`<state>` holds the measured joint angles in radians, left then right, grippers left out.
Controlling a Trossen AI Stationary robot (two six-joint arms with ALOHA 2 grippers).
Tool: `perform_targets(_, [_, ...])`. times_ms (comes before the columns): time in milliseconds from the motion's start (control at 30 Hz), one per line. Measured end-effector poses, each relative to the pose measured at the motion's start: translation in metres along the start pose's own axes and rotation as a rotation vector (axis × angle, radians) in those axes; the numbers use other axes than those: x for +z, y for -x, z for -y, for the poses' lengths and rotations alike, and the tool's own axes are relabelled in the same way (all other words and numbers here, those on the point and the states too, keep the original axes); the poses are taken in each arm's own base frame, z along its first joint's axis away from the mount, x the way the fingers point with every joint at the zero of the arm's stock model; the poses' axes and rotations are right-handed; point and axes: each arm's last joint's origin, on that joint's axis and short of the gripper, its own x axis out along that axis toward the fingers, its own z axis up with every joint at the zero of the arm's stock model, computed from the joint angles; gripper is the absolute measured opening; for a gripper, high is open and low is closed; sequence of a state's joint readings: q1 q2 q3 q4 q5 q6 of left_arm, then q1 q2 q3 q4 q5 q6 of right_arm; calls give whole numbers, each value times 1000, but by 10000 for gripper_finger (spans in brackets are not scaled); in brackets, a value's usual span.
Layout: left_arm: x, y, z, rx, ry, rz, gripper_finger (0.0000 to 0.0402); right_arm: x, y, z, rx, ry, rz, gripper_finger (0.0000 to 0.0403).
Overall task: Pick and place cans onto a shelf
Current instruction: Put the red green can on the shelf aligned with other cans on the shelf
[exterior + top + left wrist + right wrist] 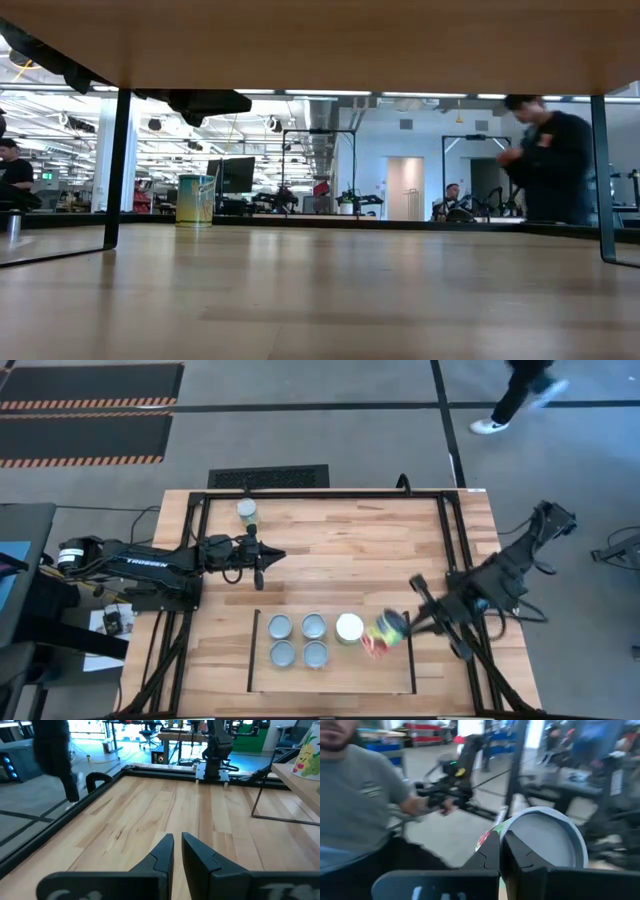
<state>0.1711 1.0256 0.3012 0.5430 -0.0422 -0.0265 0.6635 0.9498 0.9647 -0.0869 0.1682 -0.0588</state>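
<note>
The light-wood shelf point(330, 678) stands at the near middle, between two thin black rails. Several cans stand on it by their bases: silver tops point(279, 626) point(314, 625) point(283, 653) point(317, 653) and one white top point(349, 627). My right gripper point(412, 622) is shut on a can with a red and yellow-green label point(385, 633) over the shelf's right part. One more can point(246, 511) stands on the table at the far left, also seen in the low view point(195, 200). My left gripper point(272, 555) is shut and empty, near that can. My right gripper holds the can at the edge of its silver top point(512, 827), where the label side point(485, 840) meets the rim; the fingers point(491, 851) stand close together there. They come from the table's right side. The can is tipped, its top facing the wrist camera, above the shelf.
A black tubular frame point(320, 493) runs round the table top. A person walks past beyond the far right corner point(520, 395), and another person point(360, 795) shows in the right wrist view. Bare wood point(350, 560) lies between the shelf and the far edge.
</note>
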Motion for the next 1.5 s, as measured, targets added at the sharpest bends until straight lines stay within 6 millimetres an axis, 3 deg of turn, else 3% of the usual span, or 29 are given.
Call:
perform_targets(133, [0, 0, 0, 0, 0, 0, 25, 6, -7, -29, 23, -38, -80, 14])
perform_targets(367, [0, 0, 0, 0, 0, 0, 25, 15, -27, -72, -108, -84, -357, 14])
perform_targets(633, [0, 0, 0, 0, 2, 0, 25, 10, -62, -96, -241, -161, -625, 13])
perform_targets(1100, [0, 0, 0, -1, 4, -1, 25, -14, -113, -105, -409, -265, -799, 16])
perform_targets(1500, [0, 0, 0, -1, 4, -2, 25, -23, -128, -98, -457, -254, -830, 20])
